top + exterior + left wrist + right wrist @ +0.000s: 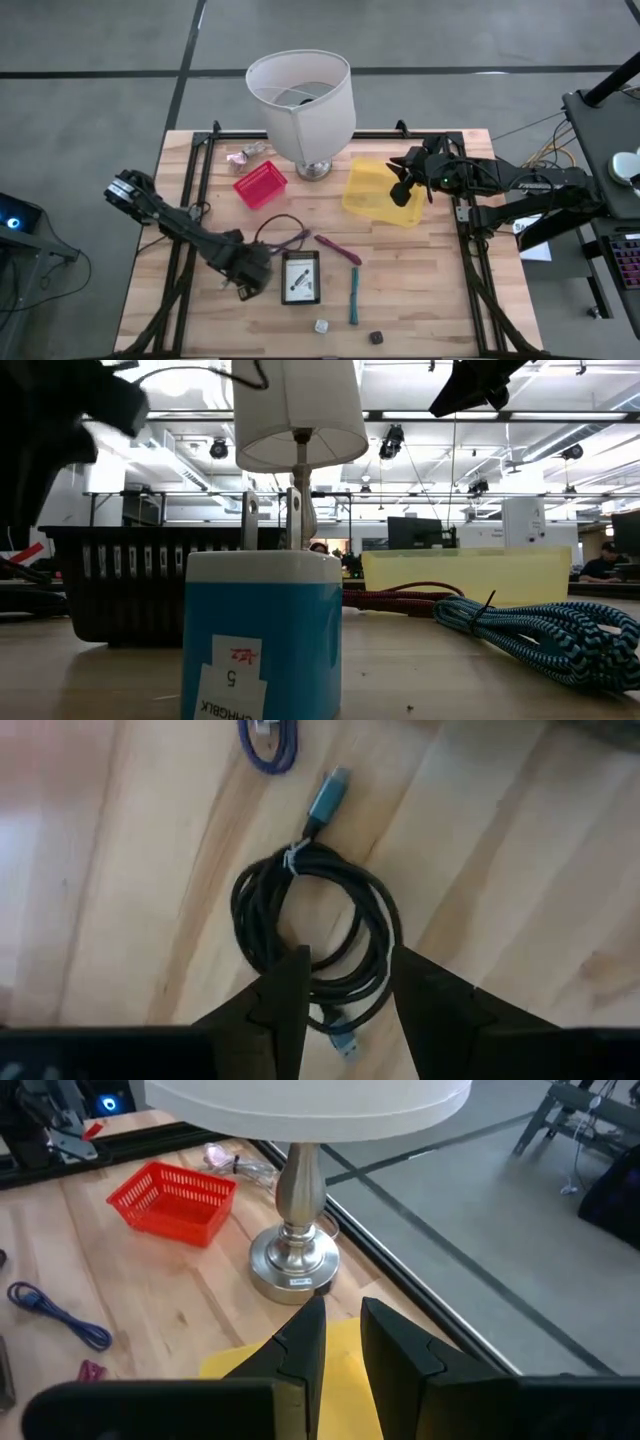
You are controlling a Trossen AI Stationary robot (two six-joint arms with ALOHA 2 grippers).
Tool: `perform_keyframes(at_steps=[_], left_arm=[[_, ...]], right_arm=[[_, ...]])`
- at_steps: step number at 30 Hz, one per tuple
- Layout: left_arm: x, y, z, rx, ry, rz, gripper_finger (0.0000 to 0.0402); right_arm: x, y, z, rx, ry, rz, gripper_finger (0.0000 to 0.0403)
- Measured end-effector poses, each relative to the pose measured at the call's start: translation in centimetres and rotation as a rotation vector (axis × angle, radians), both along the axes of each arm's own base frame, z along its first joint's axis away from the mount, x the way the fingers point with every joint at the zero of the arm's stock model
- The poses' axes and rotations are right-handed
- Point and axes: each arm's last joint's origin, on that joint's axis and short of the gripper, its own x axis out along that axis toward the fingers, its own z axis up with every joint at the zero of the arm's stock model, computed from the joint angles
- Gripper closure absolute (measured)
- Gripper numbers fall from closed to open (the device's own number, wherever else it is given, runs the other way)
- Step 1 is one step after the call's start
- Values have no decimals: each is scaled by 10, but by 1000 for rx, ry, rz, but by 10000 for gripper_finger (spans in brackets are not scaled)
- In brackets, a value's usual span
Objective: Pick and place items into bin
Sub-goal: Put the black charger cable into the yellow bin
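I am looking down on the wooden tabletop with both arms in sight. My left end effector is hanging low over the near left part of the boards, directly above the black coiled cable. In the left wrist view its two dark fingers are straddling the near side of the coil with a gap between them, parted and not pinching anything that I can see; whether the tips are touching the cable I cannot tell. A blue plug is sticking out from the coil, and a purple cable is lying just beyond it.

My right end effector is hovering above the yellow bin on the right side of the tabletop, beside the lamp base. Its fingers are drawn close together, with only a narrow slit between them and nothing in it.

The remaining items are lying loose on the tabletop: a purple strip next to the white printed card on its dark tray, the teal stick to the right of that, and a white cube and a dark cube near the front edge. A red basket is sitting left of the lamp.
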Motion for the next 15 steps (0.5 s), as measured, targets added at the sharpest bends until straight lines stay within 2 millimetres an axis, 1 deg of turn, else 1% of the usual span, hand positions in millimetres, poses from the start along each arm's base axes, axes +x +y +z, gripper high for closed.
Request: perform_keyframes(at_steps=[3,8,11,15], left_arm=[[-7,-2,-10,-60,-46,-49,277],[-20,-2,-20,-145,-172,-76,277],[-31,2,-28,-154,-183,-88,277],[-40,7,-39,-148,-174,-89,277]], right_arm=[[0,0,0,3,-3,-2,346],[0,0,0,3,-3,-2,346],[0,0,0,3,-3,-2,346],[0,0,0,3,-3,-2,346]])
